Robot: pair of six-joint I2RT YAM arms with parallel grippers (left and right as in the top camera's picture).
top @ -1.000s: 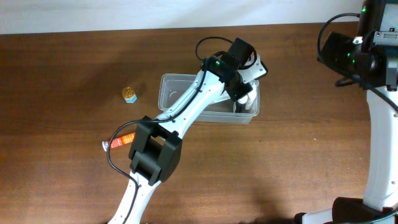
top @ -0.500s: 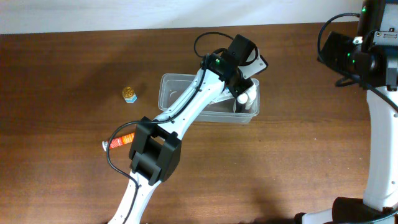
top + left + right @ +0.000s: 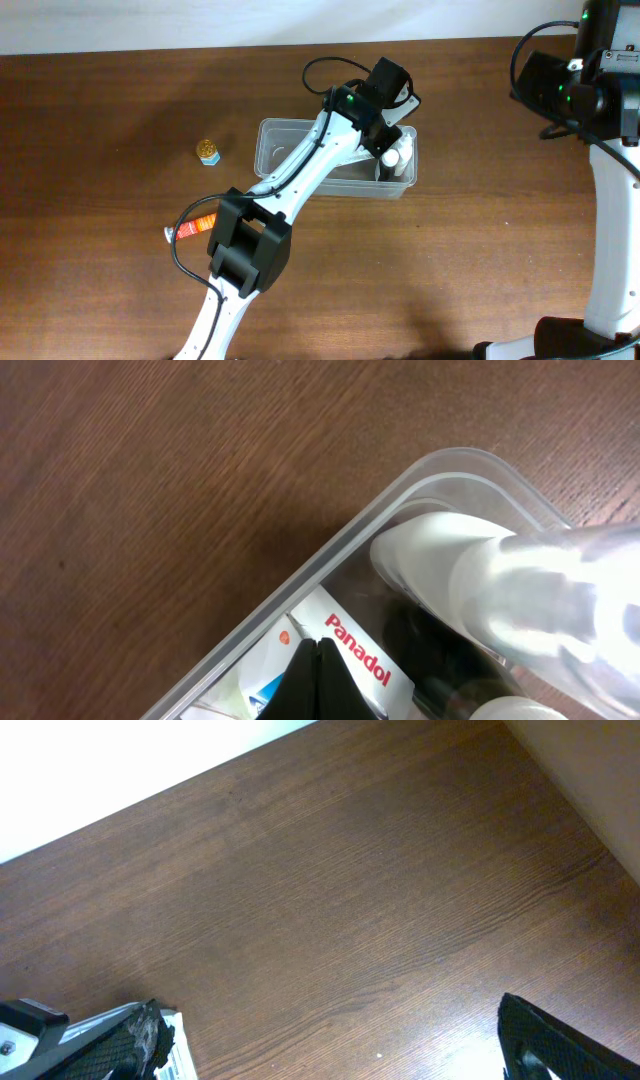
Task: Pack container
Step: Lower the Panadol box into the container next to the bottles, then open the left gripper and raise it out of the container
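Nearest the front edge of the table (image 3: 100,280), an orange tube (image 3: 197,226) lies flat, its right end hidden under the left arm (image 3: 300,185), which crosses above it. Further back and to the left, a small jar (image 3: 208,152) with a yellow top stands alone on the wood, well apart from everything else. Beyond the tube, at mid-table, sits the container (image 3: 275,140), upright, with its long side running left to right. At its right end it holds a white bottle (image 3: 470,560) lying against the corner wall and, beside that, a Panadol box (image 3: 355,650) lying flat. The left gripper (image 3: 318,660) hangs over that right end, just inside the rim, with its fingers pressed together and nothing between them; the tips sit just above the box, and contact cannot be confirmed. At the far right, the right gripper (image 3: 330,1020) is held high over bare wood, its fingers spread wide and empty, well clear of the work. Assessment: packing is partly complete, with several items inside and two outside, and the left arm is at the container with no load, so the step in hand appears to be the end of a placement or a settling of the contents. The next move calls for raising the left wrist straight clear of the container wall without dragging the tub, parting the fingers, and travelling to the tube or the jar. The tube lies flat and low, so it would need a close, square approach across its narrow width.
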